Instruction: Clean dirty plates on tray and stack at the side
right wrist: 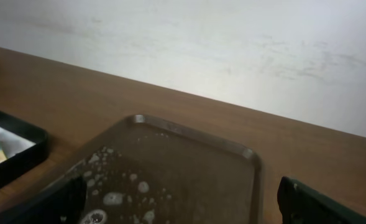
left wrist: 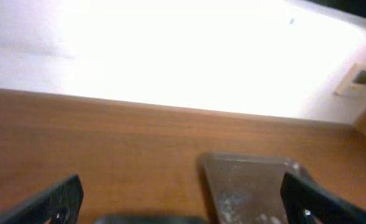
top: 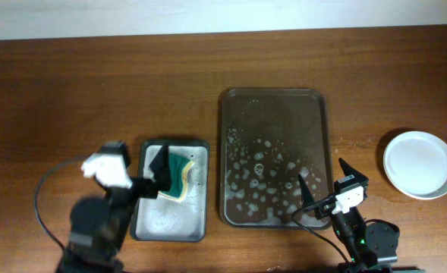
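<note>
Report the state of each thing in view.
tray: sudsy, no plates on it.
white plate: on bare table right of tray, looks clean.
sponge: lying in grey tray.
left gripper: open, empty.
right gripper: open, empty.

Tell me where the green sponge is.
In the overhead view the green sponge lies in the small grey tray, left of the sudsy brown tray, by the left gripper.

Overhead, the plates (top: 420,164) show as one white disc, perhaps a stack, the left claw (top: 162,176) hides part of the sponge (top: 182,176), and the left wrist view is blurred.
</note>
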Robot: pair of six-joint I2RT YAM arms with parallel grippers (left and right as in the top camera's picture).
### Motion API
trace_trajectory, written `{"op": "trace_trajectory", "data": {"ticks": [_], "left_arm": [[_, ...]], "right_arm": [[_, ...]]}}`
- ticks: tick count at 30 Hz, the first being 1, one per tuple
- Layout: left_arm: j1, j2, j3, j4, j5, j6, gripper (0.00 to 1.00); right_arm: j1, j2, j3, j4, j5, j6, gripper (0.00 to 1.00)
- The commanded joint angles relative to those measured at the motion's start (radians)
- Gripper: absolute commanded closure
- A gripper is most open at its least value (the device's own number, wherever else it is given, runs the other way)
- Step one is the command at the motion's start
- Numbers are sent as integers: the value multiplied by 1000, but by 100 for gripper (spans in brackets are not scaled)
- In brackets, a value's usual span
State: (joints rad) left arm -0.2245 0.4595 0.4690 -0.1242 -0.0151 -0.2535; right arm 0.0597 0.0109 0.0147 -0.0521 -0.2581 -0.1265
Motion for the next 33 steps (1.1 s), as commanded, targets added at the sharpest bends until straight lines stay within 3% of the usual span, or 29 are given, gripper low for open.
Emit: {"op": "trace_trajectory", "data": {"ticks": [1, 6, 9, 23, 33], "left_arm": [[61, -209, -183, 112, 0, 24, 0], [102, -455, -361, 184, -1, 24, 0], [105, -455, -458, 289, -4, 24, 0], [105, -450, -460, 44, -31, 24, 0], [105, -449, -460, 43, -31, 24, 0]], "right_arm": [[6, -7, -9, 0, 8, 12, 1], [6, -7, -9, 0, 8, 12, 1], [6, -7, -9, 0, 8, 12, 1], [6, -7, -9, 0, 8, 12, 1], [6, -7, -9, 0, 8, 12, 1]]}}
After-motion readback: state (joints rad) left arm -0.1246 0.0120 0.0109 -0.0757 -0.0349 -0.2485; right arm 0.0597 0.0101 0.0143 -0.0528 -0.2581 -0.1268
